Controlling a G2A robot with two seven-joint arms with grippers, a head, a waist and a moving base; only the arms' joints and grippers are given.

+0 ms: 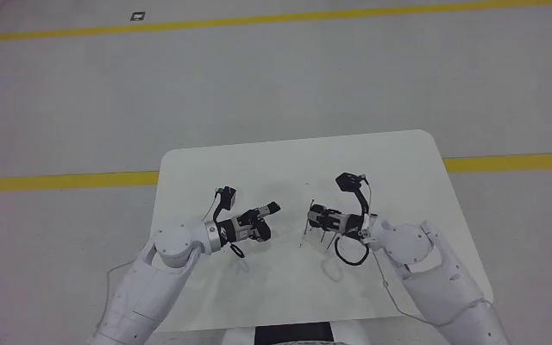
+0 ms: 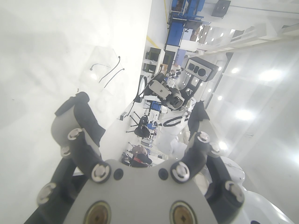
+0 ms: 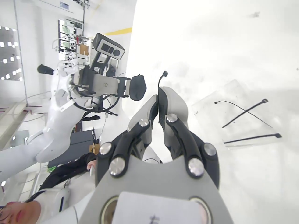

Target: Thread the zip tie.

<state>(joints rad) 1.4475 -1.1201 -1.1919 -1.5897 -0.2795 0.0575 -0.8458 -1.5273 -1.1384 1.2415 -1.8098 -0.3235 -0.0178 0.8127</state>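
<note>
What worries us most is how little of the tie's head end is on offer. The right claw [image 3: 158,93] is clamped on a zip tie [image 3: 165,73] just under its head. A short stub of strap and the head stand clear of the fingertips on one side, and a longer length of strap sticks out past the pads on the other. A strap this thin would, we judge, swivel or slide in the pinch if anything pushes on it. The head's slot would then turn away from the line on which the tail must enter. The slot itself is too small for us to make out, so we cannot tell which way it faces.

The left claw [image 2: 139,101] is spread wide with nothing in it and faces the right one across a gap. If it closes on the head off-centre, it could knock the tie askew or pull it out of the grip.

Spare zip ties [image 3: 244,113] lie loose on a clear sheet [image 3: 210,117] beside the right claw. A low sweep of the arm could scatter them or drag the sheet.

The held tie is black and slender. Its stub bows slightly as it leaves the pads and ends in a small blocky head tipped to one side. It sits over the middle of the table [image 1: 388,164], between the two claws, about midway between the near and far edges.
</note>
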